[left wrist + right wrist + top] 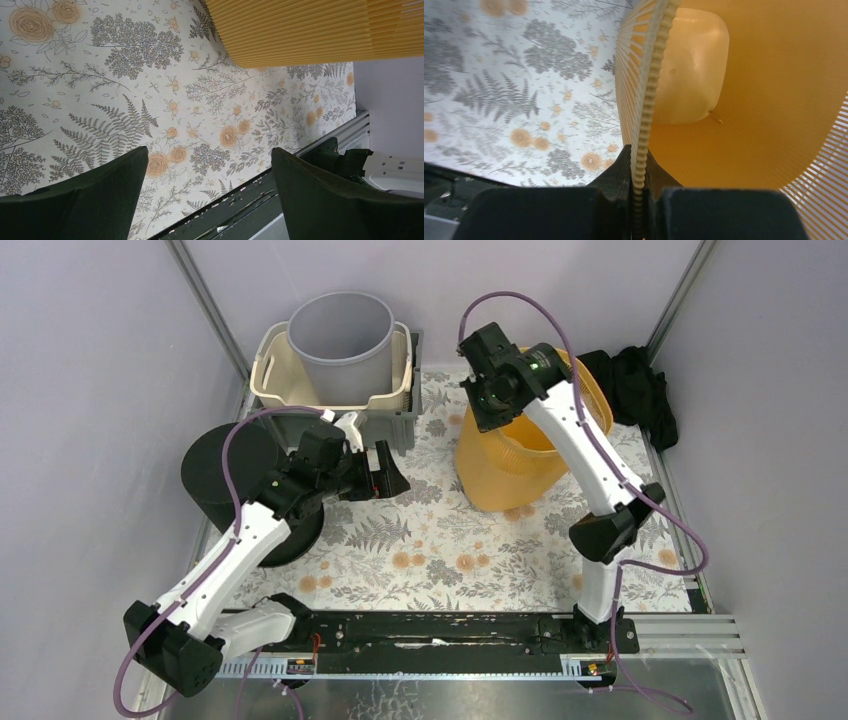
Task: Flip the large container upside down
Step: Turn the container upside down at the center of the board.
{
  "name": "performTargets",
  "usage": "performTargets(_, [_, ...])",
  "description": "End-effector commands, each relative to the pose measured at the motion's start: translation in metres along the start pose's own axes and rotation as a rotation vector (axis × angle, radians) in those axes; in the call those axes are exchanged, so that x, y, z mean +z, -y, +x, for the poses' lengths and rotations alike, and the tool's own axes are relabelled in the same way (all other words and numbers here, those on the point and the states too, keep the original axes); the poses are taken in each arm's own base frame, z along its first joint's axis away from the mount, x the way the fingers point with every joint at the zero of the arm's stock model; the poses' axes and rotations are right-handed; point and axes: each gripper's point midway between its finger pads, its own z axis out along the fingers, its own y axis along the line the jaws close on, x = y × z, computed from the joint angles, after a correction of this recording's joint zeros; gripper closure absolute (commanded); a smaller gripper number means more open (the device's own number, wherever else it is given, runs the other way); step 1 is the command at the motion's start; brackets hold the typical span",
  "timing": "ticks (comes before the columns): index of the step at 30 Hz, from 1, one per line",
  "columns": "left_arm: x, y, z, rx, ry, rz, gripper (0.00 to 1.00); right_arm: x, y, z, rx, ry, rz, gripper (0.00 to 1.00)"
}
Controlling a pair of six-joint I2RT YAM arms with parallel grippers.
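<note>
The large container (pixel 510 468) is a ribbed orange bin standing upright on the flowered mat, mouth up, at the right of centre. My right gripper (pixel 487 408) reaches down over its near-left rim. In the right wrist view the fingers are shut on the toothed rim (pixel 651 90), one finger outside the wall and one inside, and the right gripper (pixel 639 161) looks into the bin's pale bottom (pixel 691 70). My left gripper (pixel 396 476) hovers open over the mat left of the bin. In the left wrist view the left gripper (pixel 210 161) holds nothing, with the orange wall (pixel 310 30) beyond it.
A grey bucket (pixel 340 345) sits in a beige tub (pixel 272 380) inside a grey crate at the back left. A black cylinder (pixel 222 470) stands at the left under my left arm. A black cloth (pixel 636 390) lies at the back right. Metal rails edge the mat.
</note>
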Motion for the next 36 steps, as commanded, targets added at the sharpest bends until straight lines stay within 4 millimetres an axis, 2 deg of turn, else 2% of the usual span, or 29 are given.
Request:
performTargets(1, [-0.011, 0.016, -0.013, 0.03, 0.054, 0.052, 0.0, -0.08, 0.002, -0.034, 0.065, 0.285, -0.102, 1.0])
performTargets(7, [-0.022, 0.024, -0.023, 0.028, 0.1, 0.07, 0.0, -0.148, -0.002, -0.041, 0.098, 0.464, -0.243, 1.0])
performTargets(9, [-0.029, 0.027, -0.029, 0.03, 0.126, 0.074, 0.0, -0.163, -0.001, -0.038, 0.112, 0.499, -0.269, 1.0])
performTargets(15, [-0.051, 0.037, -0.045, 0.037, 0.2, 0.086, 0.0, -0.185, -0.006, -0.028, 0.146, 0.568, -0.359, 1.0])
performTargets(19, [-0.06, 0.043, -0.051, 0.039, 0.217, 0.091, 0.0, -0.202, -0.011, -0.029, 0.159, 0.607, -0.438, 1.0])
performTargets(21, [-0.064, 0.045, -0.053, 0.04, 0.228, 0.092, 0.0, -0.205, -0.014, -0.03, 0.167, 0.612, -0.5, 1.0])
performTargets(27, [-0.073, 0.047, -0.059, 0.044, 0.253, 0.085, 0.0, -0.2, -0.013, -0.03, 0.208, 0.609, -0.63, 1.0])
performTargets(36, [-0.079, 0.049, -0.064, 0.052, 0.263, 0.08, 0.0, -0.194, 0.003, -0.028, 0.303, 0.605, -0.844, 1.0])
